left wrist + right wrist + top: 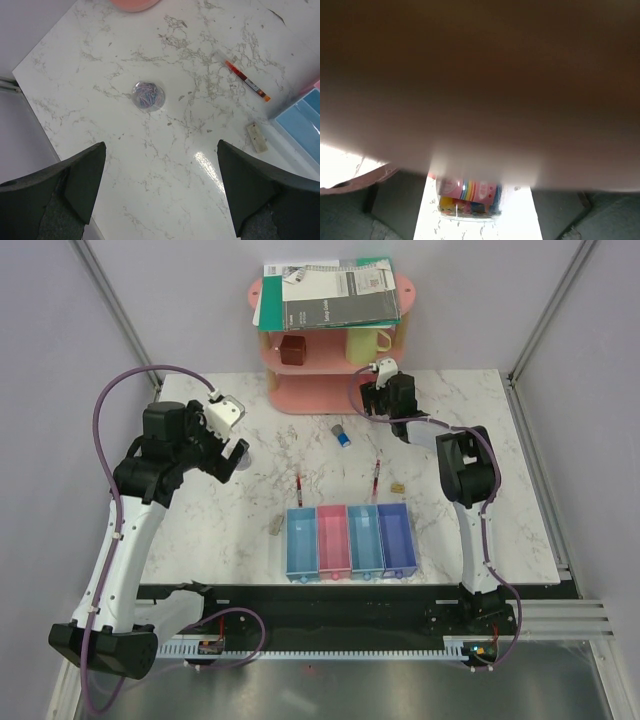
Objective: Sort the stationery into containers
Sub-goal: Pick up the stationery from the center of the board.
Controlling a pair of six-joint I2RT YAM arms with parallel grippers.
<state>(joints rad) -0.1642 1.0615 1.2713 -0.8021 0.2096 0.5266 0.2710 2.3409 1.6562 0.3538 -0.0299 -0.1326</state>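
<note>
Four joined trays, blue (pixel 301 540), pink (pixel 333 538), light blue (pixel 364 538) and violet-blue (pixel 396 538), stand at the table's near middle. Two red pens (pixel 299 485) (pixel 375 478), a tan block (pixel 397 485), a grey block (pixel 279 527) and a blue-capped tube (pixel 342 434) lie loose. My left gripper (pixel 238 455) is open and empty above the table. Its wrist view shows the round disc (pixel 148 95) ahead of the gripper (pixel 161 145). My right gripper (pixel 372 380) is at the pink rack's foot. Its fingers (pixel 400 200) stand open on either side of the pink-labelled cylinder (pixel 470 192).
The pink shelf rack (pixel 330 390) stands at the back with notebooks (pixel 330 295) on top, and a brown cube (pixel 293 348) and a yellow mug (pixel 370 340) on its shelf. It fills the upper right wrist view (pixel 480 75). Walls close both sides.
</note>
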